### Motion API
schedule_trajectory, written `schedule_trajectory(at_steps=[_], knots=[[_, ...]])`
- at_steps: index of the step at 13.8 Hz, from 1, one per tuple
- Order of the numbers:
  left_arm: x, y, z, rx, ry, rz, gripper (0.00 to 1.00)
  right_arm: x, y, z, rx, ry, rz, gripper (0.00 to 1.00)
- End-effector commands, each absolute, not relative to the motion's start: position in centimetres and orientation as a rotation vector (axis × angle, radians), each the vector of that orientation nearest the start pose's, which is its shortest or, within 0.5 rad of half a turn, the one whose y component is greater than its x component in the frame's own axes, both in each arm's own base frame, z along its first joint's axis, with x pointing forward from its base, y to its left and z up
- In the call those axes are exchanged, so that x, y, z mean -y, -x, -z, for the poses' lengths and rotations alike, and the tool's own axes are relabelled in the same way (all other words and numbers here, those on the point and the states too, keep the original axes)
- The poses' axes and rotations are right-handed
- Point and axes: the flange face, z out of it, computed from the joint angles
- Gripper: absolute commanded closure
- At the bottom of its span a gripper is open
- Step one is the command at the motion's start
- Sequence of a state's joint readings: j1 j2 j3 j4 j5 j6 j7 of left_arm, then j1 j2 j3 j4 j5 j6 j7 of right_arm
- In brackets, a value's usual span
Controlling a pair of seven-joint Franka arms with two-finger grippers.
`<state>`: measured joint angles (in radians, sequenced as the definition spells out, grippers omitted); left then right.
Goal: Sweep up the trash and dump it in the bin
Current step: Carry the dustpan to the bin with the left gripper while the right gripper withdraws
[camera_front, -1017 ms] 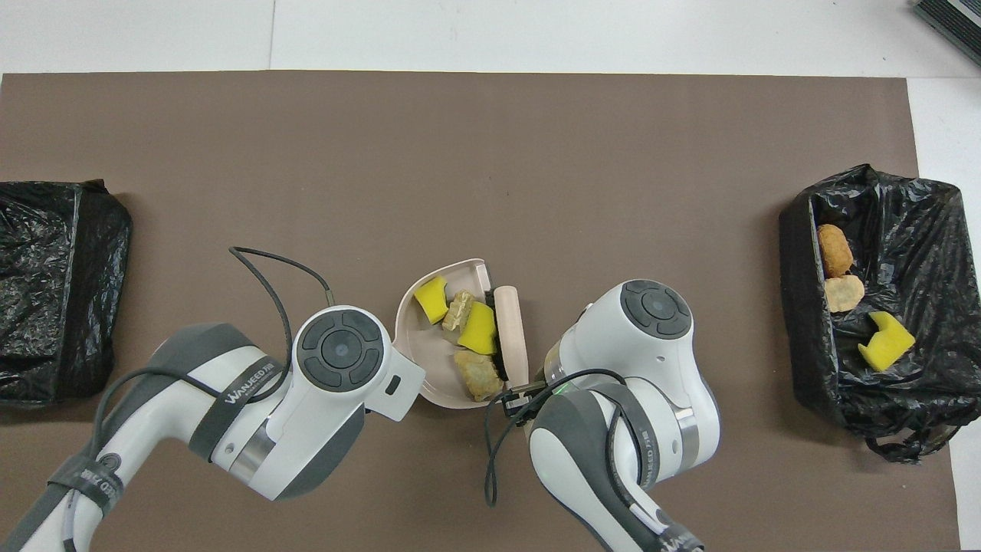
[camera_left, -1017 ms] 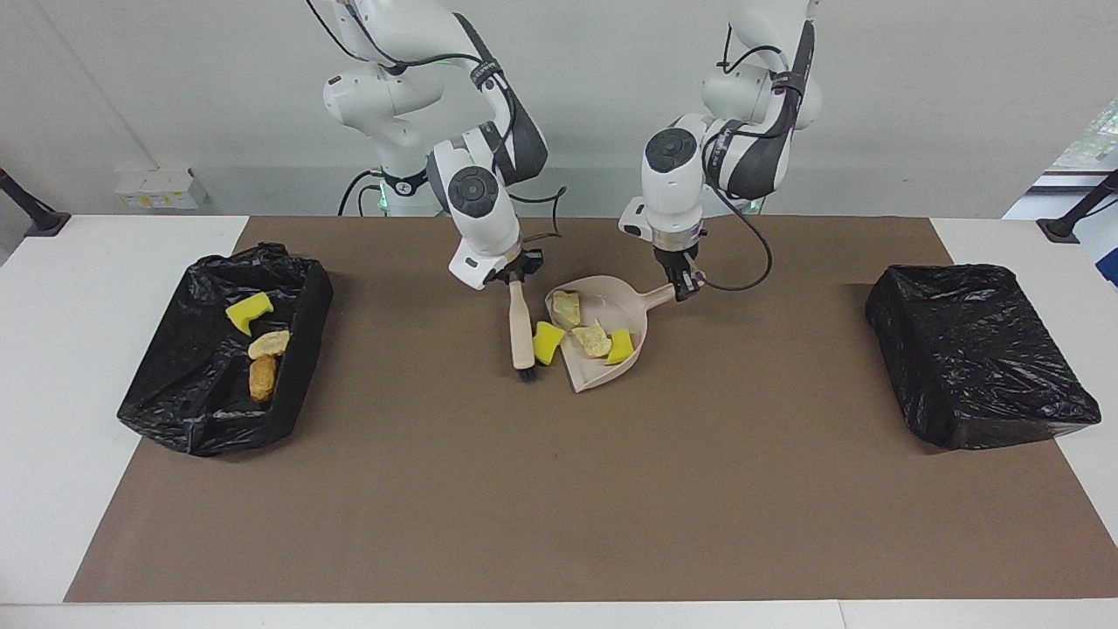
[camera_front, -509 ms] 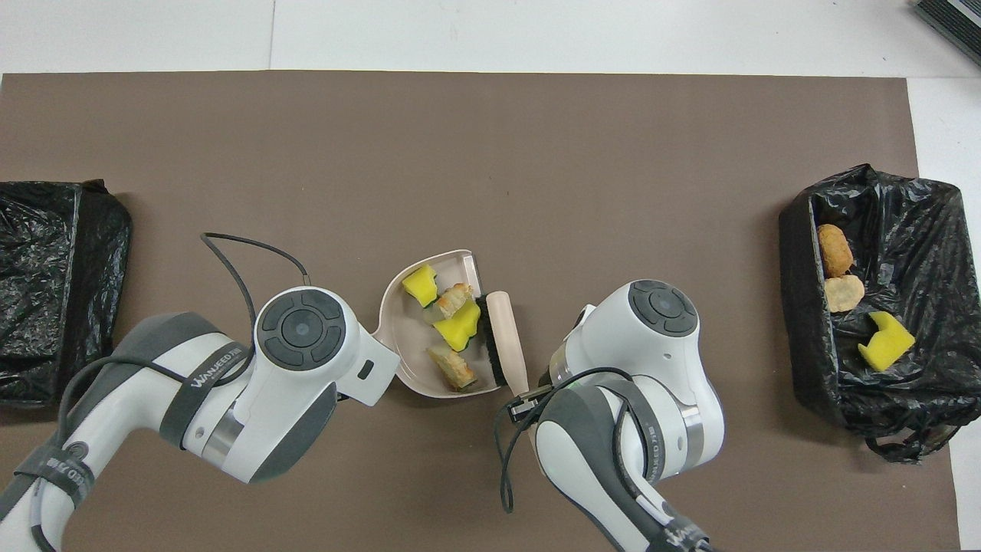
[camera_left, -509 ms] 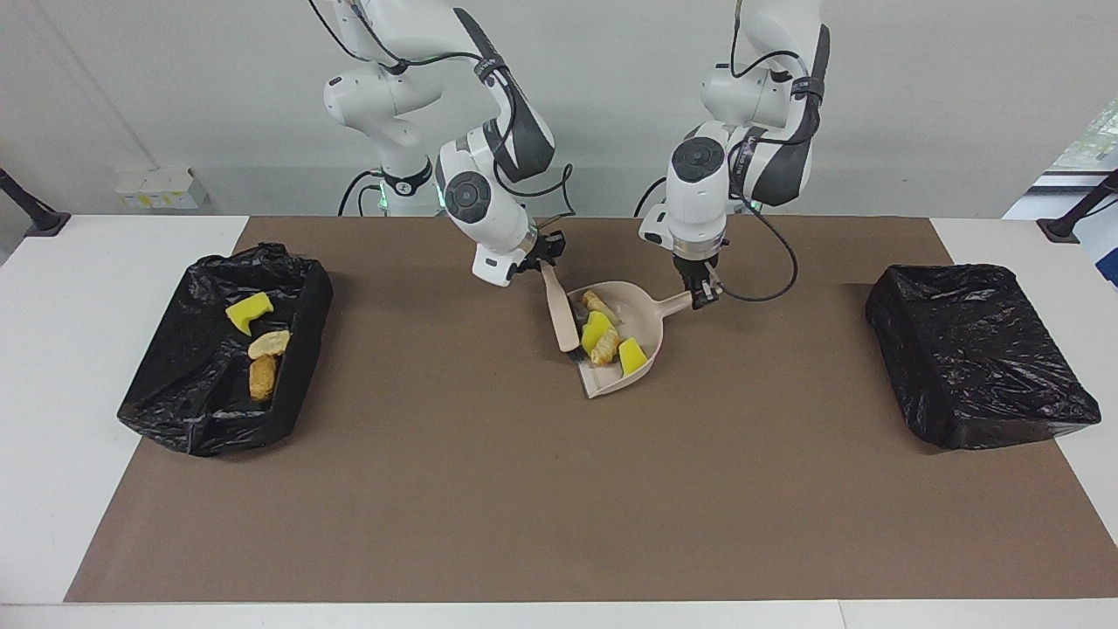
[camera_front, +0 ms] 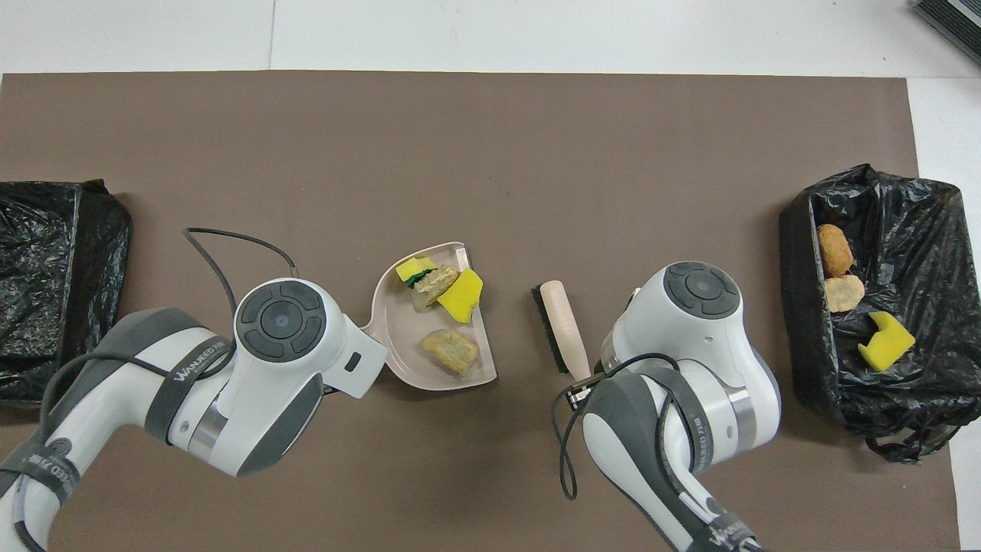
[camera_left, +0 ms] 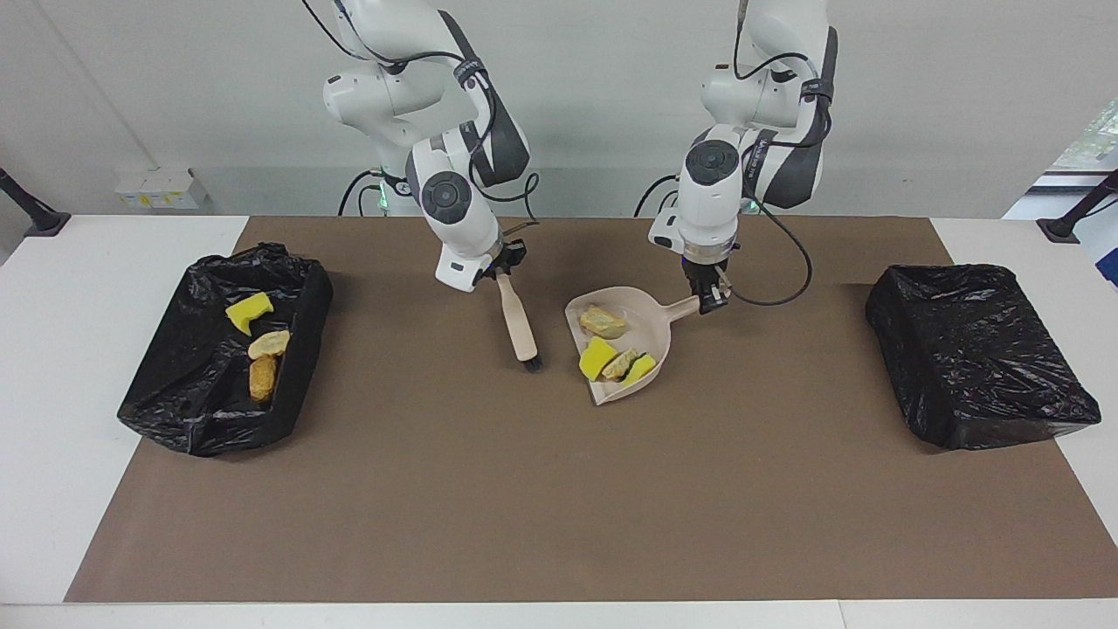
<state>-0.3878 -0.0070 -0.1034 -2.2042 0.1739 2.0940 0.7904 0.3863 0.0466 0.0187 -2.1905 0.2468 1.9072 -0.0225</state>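
A beige dustpan [camera_left: 645, 325] [camera_front: 398, 331] sits mid-table with my left gripper [camera_left: 709, 301] shut on its handle. The trash in it is a yellow sponge chunk [camera_left: 597, 356] [camera_front: 460, 295], a tan piece [camera_left: 603, 321] [camera_front: 452, 351], a bread-like scrap [camera_left: 622, 364] and a yellow-green chunk [camera_left: 645, 368] [camera_front: 414, 268]. My right gripper [camera_left: 502, 273] is shut on the handle of the brush [camera_left: 517, 323] [camera_front: 559, 326], which slants down with its bristles near the mat, apart from the dustpan. The bin [camera_left: 201, 393] [camera_front: 927, 222] at the right arm's end holds three more scraps.
A second black-lined bin [camera_left: 978, 349] [camera_front: 46, 268] stands at the left arm's end. A brown mat [camera_left: 559, 489] covers the table between the bins. The left arm's cable [camera_left: 786, 279] loops beside the dustpan handle.
The brush pushed the yellow chunk farther into the dustpan, then swung away toward the right arm's end. The dustpan shifted slightly toward the left arm's end, and the scraps shifted inside it.
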Motion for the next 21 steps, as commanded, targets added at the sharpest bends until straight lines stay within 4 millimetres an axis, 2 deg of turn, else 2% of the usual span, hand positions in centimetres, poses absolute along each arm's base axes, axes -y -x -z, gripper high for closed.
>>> schedule_trajectory(at_steps=[1, 2, 4, 6, 7, 8, 10, 12, 14, 17, 18, 19, 21], knots=[[22.0, -46.2, -39.8, -1.941, 2.306, -0.117, 1.0, -17.4, -45.7, -35.8, 0.394, 2.96, -0.542, 1.0], [20.9, -46.6, -40.2, -1.934, 2.312, -0.112, 1.0, -16.6, -46.0, -36.1, 0.382, 2.98, -0.533, 1.0], [19.6, -46.9, -42.2, -1.949, 2.323, -0.077, 1.0, -14.8, -46.5, -37.0, 0.241, 3.043, -0.508, 1.0], [17.1, -47.7, -44.2, -1.965, 2.314, -0.103, 1.0, -13.4, -46.9, -37.8, 0.177, 3.124, -0.472, 1.0], [16.3, -47.7, -45.3, -1.955, 2.32, -0.107, 1.0, -11.8, -47.4, -38.2, 0.139, 3.13, -0.465, 1.0], [14.7, -48.3, -46.0, -1.939, 2.334, -0.11, 1.0, -10.8, -47.3, -38.7, 0.109, 3.129, -0.484, 1.0], [11.1, -49.6, -47.4, -1.985, 2.291, -0.096, 1.0, -11.1, -46.0, -38.7, 0.096, 3.135, -0.496, 1.0], [6.4, -50.7, -48.9, -2.001, 2.276, -0.093, 1.0, -14.6, -44.9, -39.0, 0.09, 3.155, -0.484, 1.0], [1.9, -51.4, -49.3, -2.02, 2.257, -0.092, 1.0, -18.0, -44.0, -39.4, 0.077, 3.153, -0.465, 1.0], [-4.9, -52.3, -51.7, -2.026, 2.225, -0.07, 1.0, -23.8, -41.9, -40.4, 0.03, 3.077, -0.447, 1.0], [-7.9, -52.2, -51.9, -1.997, 2.241, -0.068, 1.0, -26.6, -40.6, -41.2, -0.019, 3.065, -0.445, 1.0], [-11.5, -51.8, -52.2, -1.967, 2.264, -0.071, 1.0, -28.3, -39.9, -41.8, -0.06, 3.063, -0.44, 1.0], [-16.4, -51.6, -53.1, -2.006, 2.214, -0.074, 1.0, -33.0, -37.1, -41.5, -0.072, 3.079, -0.443, 1.0]])
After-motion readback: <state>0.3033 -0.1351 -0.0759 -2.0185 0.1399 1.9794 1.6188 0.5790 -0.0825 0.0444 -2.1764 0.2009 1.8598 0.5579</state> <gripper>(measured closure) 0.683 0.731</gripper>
